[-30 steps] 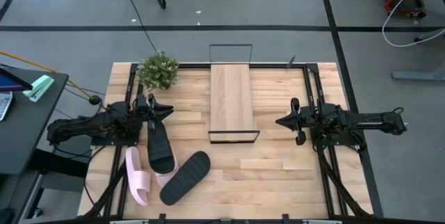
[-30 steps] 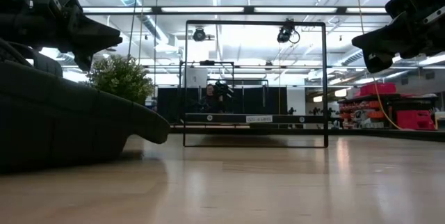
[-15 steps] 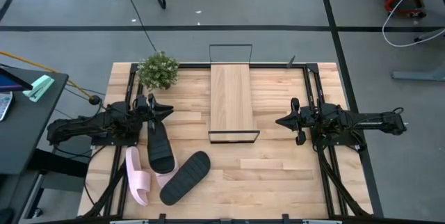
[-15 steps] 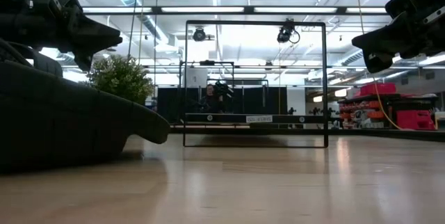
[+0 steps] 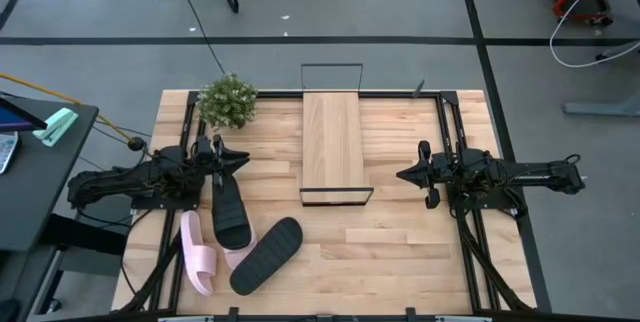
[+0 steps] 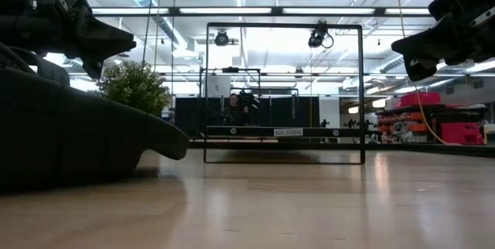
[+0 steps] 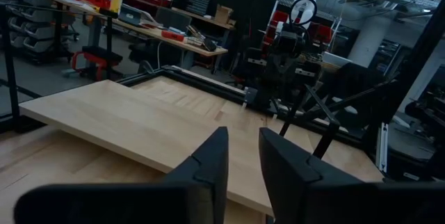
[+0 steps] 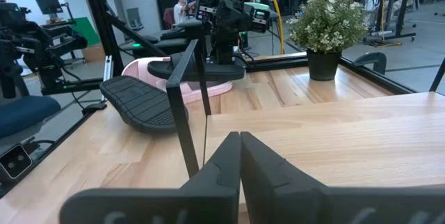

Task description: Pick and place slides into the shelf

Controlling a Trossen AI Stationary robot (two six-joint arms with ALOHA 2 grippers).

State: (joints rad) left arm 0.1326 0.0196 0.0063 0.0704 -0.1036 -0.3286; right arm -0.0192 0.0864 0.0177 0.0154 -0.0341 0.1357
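With its fingers part open above one end of a black slide (image 5: 228, 209), the left gripper (image 5: 216, 154) is empty and must next pick it up and carry it to the bare shelf (image 5: 333, 146) at mid-bench, while the right gripper (image 5: 406, 174) waits pressed together.

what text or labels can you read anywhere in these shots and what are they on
No text can be read in any view.
White label strip on the shelf frame's lower bar, low view: printed, too small to read.
Round stickers either side of that strip: too small to read.
Black slides and pink slides: no visible marking.
Red bins in the room behind: no readable lettering.
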